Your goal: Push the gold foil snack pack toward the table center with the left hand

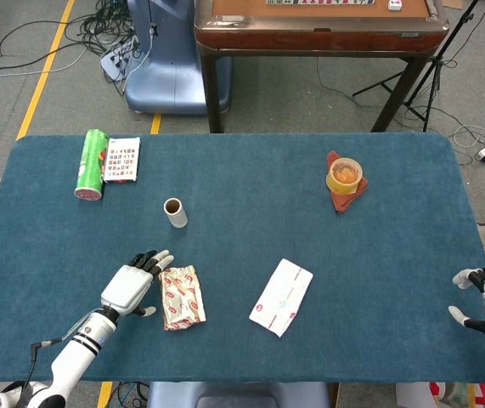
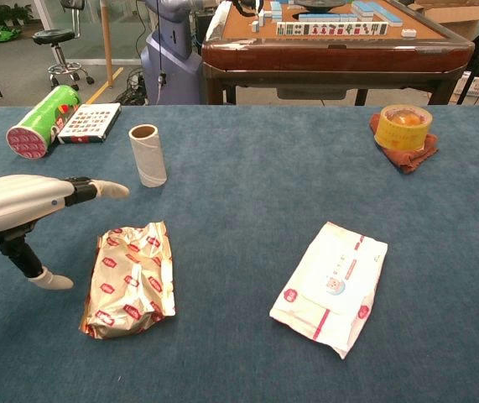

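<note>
While the released left hand [image 1: 132, 285] hovers beside the gold foil snack pack [image 2: 130, 279], a white pouch [image 2: 330, 286] lies toward center.

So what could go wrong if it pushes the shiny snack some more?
1. The robot hand sits left of the snack pack, apart from it. It may miss on the next push, or only spin the pack.
2. The white pouch lies further right. A long push might shove the snack into it.
3. The cardboard tube stands upright just beyond the fingers. A stray swing could tip it.
</note>
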Action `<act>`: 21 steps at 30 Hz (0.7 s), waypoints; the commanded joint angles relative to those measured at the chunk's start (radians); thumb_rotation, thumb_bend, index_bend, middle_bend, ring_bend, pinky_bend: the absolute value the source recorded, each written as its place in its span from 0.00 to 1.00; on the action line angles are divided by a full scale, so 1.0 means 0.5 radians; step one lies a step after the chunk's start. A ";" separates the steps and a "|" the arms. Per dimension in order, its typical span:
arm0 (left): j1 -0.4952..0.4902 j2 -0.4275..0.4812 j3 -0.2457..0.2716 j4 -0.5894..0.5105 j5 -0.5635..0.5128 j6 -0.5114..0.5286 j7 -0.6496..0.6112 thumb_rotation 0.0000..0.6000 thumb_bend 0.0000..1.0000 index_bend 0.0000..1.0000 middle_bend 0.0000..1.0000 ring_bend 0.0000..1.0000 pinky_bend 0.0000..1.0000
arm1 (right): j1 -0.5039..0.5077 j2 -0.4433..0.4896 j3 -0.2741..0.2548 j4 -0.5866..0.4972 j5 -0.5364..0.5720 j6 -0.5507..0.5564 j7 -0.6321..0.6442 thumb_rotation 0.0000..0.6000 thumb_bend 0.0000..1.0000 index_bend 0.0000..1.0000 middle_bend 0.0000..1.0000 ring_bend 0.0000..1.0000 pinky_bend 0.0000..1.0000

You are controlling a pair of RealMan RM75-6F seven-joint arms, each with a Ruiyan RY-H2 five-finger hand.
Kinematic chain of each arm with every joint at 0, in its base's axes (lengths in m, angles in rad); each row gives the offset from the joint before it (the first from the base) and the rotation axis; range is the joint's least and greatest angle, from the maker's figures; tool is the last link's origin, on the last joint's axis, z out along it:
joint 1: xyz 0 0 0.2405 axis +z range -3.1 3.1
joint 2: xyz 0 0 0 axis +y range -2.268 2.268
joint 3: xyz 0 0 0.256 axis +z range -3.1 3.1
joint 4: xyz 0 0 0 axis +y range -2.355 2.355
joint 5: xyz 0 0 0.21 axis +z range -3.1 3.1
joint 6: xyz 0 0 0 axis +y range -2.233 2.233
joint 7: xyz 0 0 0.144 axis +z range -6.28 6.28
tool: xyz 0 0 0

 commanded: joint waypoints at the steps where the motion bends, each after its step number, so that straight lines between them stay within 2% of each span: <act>1: 0.001 0.008 0.038 -0.046 -0.017 0.009 0.066 1.00 0.00 0.00 0.00 0.00 0.09 | -0.001 0.003 0.001 0.000 0.000 0.001 0.006 1.00 0.13 0.46 0.47 0.31 0.36; 7: -0.011 -0.004 0.075 -0.086 -0.081 0.003 0.184 1.00 0.00 0.00 0.00 0.00 0.09 | -0.003 0.008 0.004 0.003 0.001 0.001 0.018 1.00 0.13 0.46 0.47 0.31 0.36; 21: -0.081 -0.155 0.030 -0.035 -0.120 0.027 0.252 1.00 0.00 0.00 0.00 0.00 0.09 | -0.014 0.020 0.014 -0.001 0.006 0.020 0.040 1.00 0.13 0.46 0.47 0.31 0.36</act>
